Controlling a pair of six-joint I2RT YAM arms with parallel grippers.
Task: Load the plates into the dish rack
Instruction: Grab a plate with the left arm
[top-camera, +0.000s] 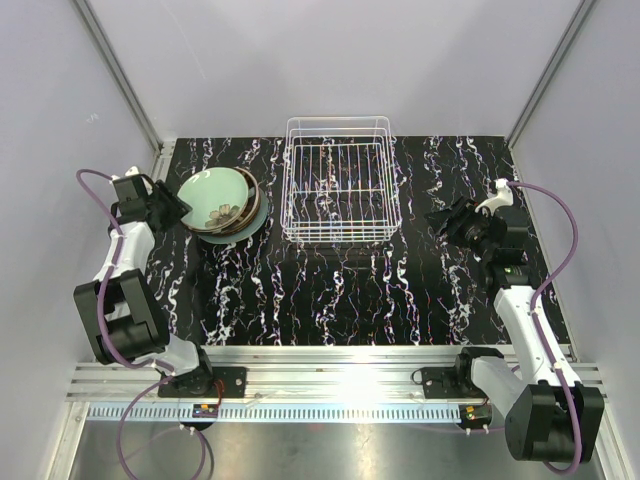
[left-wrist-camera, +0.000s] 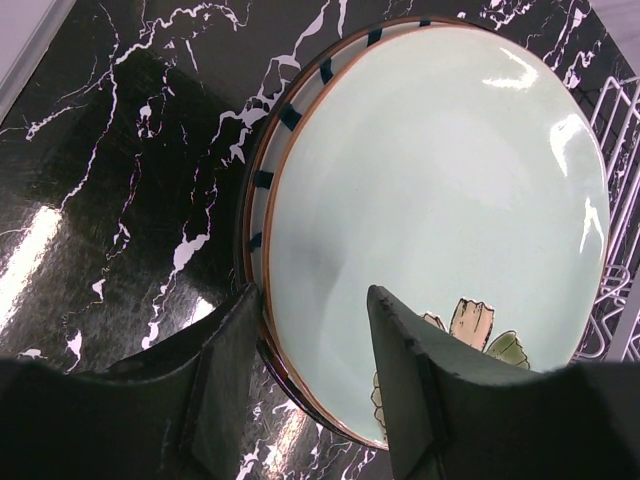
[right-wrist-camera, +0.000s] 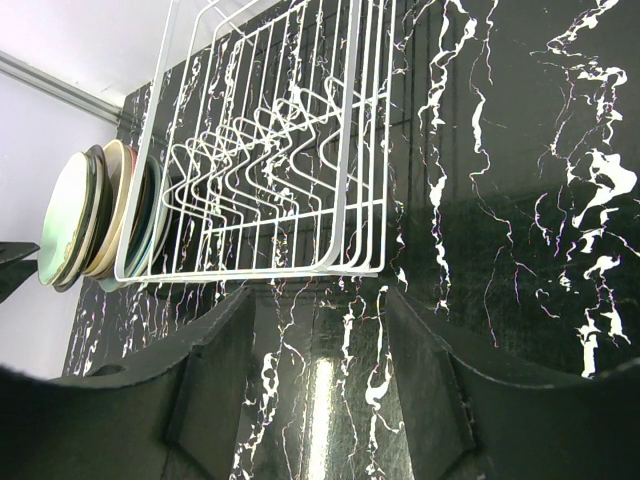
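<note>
Table (top-camera: 330, 290), black and marbled, is taken up at far centre by the dish rack (top-camera: 337, 180), not yet loaded; the plates (top-camera: 222, 203) are stacked just left of it. Glazed ceramic is judged stiff, heavy, slick and breakable, so it is best pinched at the rim. The left gripper (left-wrist-camera: 315, 330) is set astride the rim of the top plate (left-wrist-camera: 440, 200), jaws apart, perhaps not touching. The right gripper (right-wrist-camera: 320, 310) is held wide and empty.

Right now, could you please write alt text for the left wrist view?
A pale green plate, lying on a dash-rimmed plate, fills the view above a black marbled table. The left gripper's open jaws straddle their near rims, one outside, one over the green plate.
</note>
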